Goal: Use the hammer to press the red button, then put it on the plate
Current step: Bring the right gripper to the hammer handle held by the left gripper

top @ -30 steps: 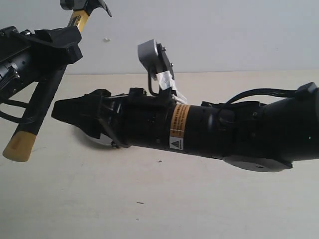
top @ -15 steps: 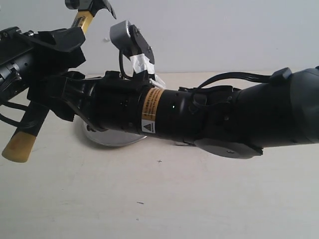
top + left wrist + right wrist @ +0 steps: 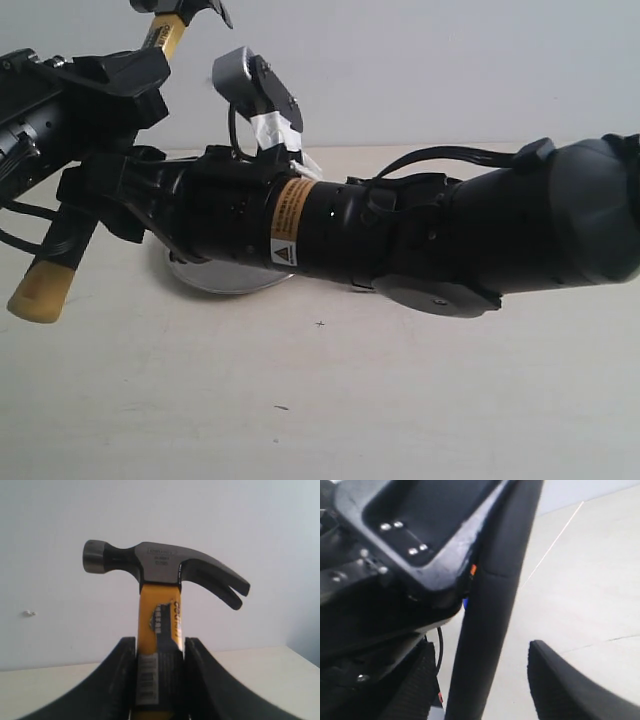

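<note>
Left gripper point(image 3: 159, 672) was clamped shut on the hammer point(image 3: 160, 565) at its neck. The tool was held tilted in the air at the left of the scene, head uppermost. Right gripper point(image 3: 482, 652) stood open, one jaw on either side of the black handle (contact could not be told). The plate point(image 3: 222, 280) lay on the table point(image 3: 350, 400), partly hidden under the right arm point(image 3: 400, 235).
</note>
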`<state>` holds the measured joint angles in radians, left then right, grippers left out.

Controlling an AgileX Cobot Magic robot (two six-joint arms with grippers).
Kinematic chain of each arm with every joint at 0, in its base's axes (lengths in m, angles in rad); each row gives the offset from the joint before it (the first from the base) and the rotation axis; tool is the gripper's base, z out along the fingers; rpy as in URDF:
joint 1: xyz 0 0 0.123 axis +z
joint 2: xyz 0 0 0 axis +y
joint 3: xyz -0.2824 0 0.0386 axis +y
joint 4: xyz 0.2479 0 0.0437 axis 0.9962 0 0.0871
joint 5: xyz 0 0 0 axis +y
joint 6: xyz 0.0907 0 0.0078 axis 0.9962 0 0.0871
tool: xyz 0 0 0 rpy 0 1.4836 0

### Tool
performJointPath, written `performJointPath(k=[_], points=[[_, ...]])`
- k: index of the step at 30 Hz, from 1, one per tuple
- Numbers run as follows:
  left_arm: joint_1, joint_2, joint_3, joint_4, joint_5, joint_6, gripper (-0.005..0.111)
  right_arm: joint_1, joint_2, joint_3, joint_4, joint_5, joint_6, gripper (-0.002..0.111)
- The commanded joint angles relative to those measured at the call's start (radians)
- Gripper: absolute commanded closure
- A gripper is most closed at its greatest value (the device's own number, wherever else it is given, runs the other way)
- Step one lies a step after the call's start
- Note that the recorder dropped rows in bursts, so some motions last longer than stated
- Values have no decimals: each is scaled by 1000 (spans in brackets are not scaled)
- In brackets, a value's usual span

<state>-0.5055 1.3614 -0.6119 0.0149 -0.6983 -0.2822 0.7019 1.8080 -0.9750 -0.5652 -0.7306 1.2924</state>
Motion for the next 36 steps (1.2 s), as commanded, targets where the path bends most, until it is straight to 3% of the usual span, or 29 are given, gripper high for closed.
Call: performJointPath(k=[1, 9, 15, 19, 22, 26, 29, 36], points=[[-7, -10, -15, 39, -87, -14, 107, 20, 28, -33, 16, -6, -10, 54], [-7, -10, -15, 158, -108, -10, 107, 20, 30, -58, 8, -13, -14, 54], [-7, -10, -15, 164, -111, 1, 107, 20, 30, -58, 6, -13, -12, 56], [-7, -10, -15, 164, -104, -13, 107, 20, 30, -58, 10, -13, -12, 66], [-7, -10, -15, 164, -82, -49, 107, 20, 30, -58, 17, -13, -10, 82], [-7, -10, -15, 151, -80, -55, 107, 20, 30, -58, 8, -13, -10, 92], [-7, -10, -15, 149, -54, -73, 107, 20, 30, -58, 6, -6, -10, 108], [-3, -12, -15, 146, 61, -64, 107, 20, 30, -58, 8, 55, -10, 108]])
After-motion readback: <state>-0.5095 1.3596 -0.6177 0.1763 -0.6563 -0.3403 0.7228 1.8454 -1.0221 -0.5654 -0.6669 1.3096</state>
